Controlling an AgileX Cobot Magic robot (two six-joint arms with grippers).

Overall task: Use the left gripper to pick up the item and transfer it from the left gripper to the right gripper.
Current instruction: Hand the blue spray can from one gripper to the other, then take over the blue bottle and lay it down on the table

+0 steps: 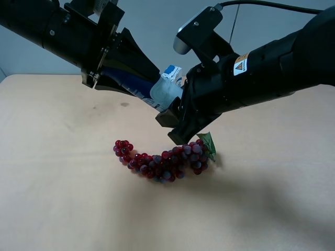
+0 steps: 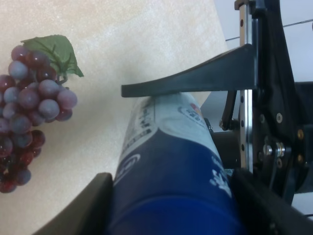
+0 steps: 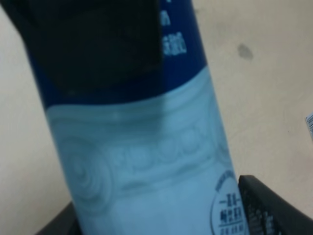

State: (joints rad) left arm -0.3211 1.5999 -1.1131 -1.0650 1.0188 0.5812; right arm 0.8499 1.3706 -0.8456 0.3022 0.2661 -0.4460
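The item, a slim bottle (image 1: pixel 140 85) with a dark blue upper label and a white lower part, is held off the table and tilted. My left gripper (image 1: pixel 149 83) is shut on its blue part; the left wrist view shows the bottle (image 2: pixel 171 161) between the two wedge fingers (image 2: pixel 195 81). My right gripper (image 1: pixel 175 112), on the arm with the yellow sticker, has its fingers on both sides of the white end. The right wrist view shows the bottle (image 3: pixel 142 161) filling the space between the fingers (image 3: pixel 274 205), which touch it or nearly so. The cap is hidden.
A red-purple grape bunch (image 1: pixel 162 159) with a green leaf lies on the beige table (image 1: pixel 63 172) just below both grippers; it also shows in the left wrist view (image 2: pixel 29 112). A small white-and-blue carton (image 1: pixel 171 72) stands behind the bottle.
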